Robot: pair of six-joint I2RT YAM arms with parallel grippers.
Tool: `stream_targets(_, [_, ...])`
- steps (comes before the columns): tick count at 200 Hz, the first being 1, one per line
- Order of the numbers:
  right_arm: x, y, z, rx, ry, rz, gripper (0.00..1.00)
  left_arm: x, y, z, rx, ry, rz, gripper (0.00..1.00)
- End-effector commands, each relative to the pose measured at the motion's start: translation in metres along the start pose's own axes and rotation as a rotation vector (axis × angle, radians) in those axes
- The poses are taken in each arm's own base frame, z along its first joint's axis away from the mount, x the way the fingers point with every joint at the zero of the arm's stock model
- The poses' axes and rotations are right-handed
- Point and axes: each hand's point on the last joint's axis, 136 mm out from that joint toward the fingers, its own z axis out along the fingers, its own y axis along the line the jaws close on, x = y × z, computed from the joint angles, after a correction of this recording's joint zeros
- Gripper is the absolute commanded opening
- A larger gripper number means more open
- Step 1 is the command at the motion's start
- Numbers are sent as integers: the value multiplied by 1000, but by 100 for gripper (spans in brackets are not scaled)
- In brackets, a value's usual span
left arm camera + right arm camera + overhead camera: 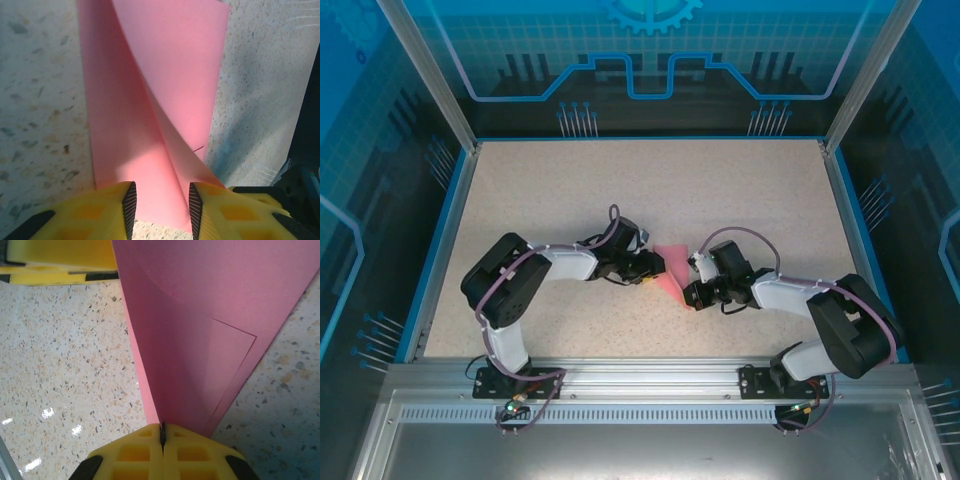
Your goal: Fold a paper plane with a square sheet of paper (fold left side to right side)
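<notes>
Currently seeing thin matte pink-red square sheet of paper (670,268) mid-way across speckled beige surface (570,190), between both arms. Partly folded, one flap curling up off the lower layer. Pinched at a narrow corner by yellow-fingered right end effector (162,432), clamped fully closed on it. Straddled from the other side by left end effector (161,200): fingers apart, paper running through the gap. Can't tell whether touching either pad.

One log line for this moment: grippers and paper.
left gripper: open, paper between jaws | right gripper: shut on paper | paper: curled over, not creased flat
</notes>
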Motion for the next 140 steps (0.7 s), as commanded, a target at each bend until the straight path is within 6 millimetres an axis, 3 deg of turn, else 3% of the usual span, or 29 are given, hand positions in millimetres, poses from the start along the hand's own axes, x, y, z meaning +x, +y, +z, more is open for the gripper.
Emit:
stream_targets(1, [2,-1,0,-21,1,19,5,-1,-10,7,17,24,9,38])
stream_targets(64, [2,-1,1,-24,7,27,10,-4,-7,18,-9,41,9,40])
stream_targets(101, [-1,2,-4,-42,-12,29,24,-4,-2,21,-22,41,4,41])
stream_targets(140, [-21,13,-19,-169,-74,88,39,-2,2,23,-34,48,0,41])
